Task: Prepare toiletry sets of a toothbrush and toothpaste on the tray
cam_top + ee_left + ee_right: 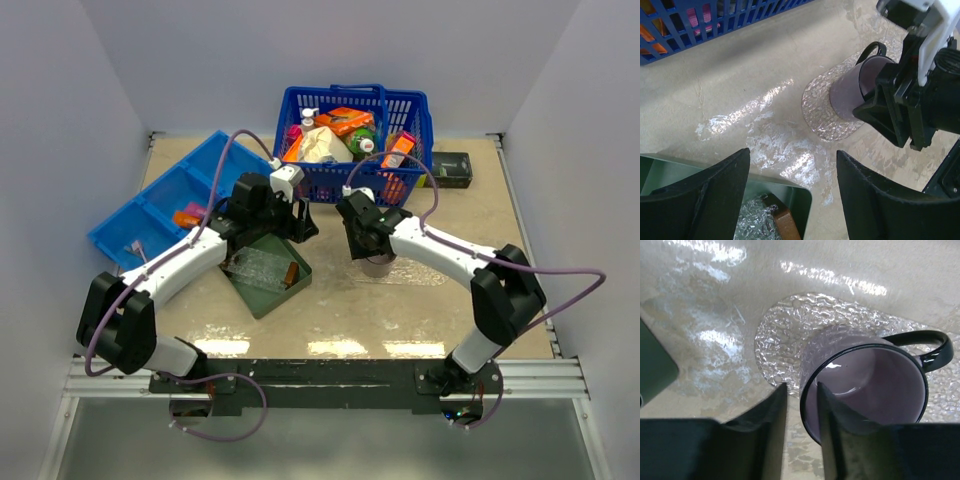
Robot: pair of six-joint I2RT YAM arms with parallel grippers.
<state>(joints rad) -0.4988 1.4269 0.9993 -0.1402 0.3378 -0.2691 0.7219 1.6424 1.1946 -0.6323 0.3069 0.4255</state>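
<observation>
Inside the dark green square tray [670,172] you see one clear bumpy plastic tray [752,222], brown-handled. Your left gripper [792,155] gapes wide. Your right gripper [801,386] straddles the wall of one purple mug [865,385]; whether it clamps, I cannot tell.

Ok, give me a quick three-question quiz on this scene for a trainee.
1. True or false: the left fingers hold something.
2. The mug stands on: A the green tray, B clear plastic, C the basket.
3. How do the right fingers sit at the mug?
Key: 1 false; 2 B; 3 one inside the rim, one outside.
</observation>
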